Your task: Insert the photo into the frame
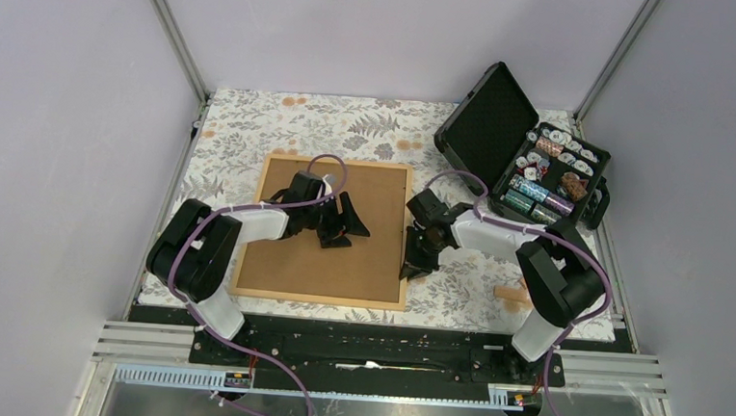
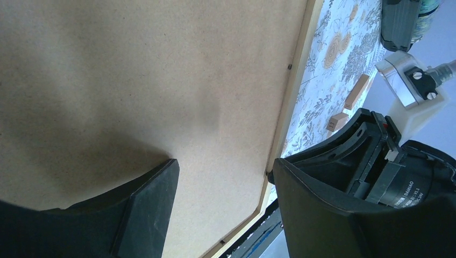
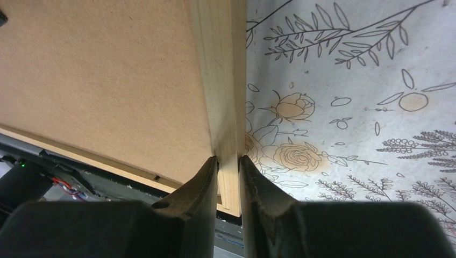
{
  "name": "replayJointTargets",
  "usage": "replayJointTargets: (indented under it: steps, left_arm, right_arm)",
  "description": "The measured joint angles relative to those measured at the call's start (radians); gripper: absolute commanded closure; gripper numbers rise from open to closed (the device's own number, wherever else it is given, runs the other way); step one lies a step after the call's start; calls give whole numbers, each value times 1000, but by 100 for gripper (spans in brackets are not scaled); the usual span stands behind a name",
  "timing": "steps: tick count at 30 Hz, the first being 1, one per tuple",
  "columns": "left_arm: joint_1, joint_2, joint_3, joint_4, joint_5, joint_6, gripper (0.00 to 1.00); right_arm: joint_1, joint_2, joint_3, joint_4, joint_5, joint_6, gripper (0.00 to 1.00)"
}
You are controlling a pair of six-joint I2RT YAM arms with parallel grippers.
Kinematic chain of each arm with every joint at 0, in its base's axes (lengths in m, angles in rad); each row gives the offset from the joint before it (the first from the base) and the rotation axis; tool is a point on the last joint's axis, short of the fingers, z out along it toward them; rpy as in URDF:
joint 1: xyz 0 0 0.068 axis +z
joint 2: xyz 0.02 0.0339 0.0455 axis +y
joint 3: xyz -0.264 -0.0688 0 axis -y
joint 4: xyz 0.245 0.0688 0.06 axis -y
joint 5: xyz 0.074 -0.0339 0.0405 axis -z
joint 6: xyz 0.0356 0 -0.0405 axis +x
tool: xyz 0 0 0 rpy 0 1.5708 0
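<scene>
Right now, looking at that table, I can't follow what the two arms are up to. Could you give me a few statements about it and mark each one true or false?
1. The right gripper pinches the frame by its wooden edge. True.
2. The left gripper is clamped shut on something. False: its jaws stand open over the brown backing board, holding nothing.
3. The black case is closed. False: its lid is up and colourful contents show inside.
4. The frame lies on the floral tablecloth, back side up. True.
5. A photo lies on top of the board. False: no photo shows in any view.
</scene>
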Motion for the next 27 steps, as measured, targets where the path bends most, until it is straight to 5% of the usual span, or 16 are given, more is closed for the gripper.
replayJointTargets:
  steps: [19,27]
  left_arm:
    - [-8,-9,-2,0,-14,3,29]
    - [-13,-13,-2,-4,-23,8,29]
  right_arm:
    - [157,141,199,-239,295,67,74]
    - [169,153,214,-231,280,23,51]
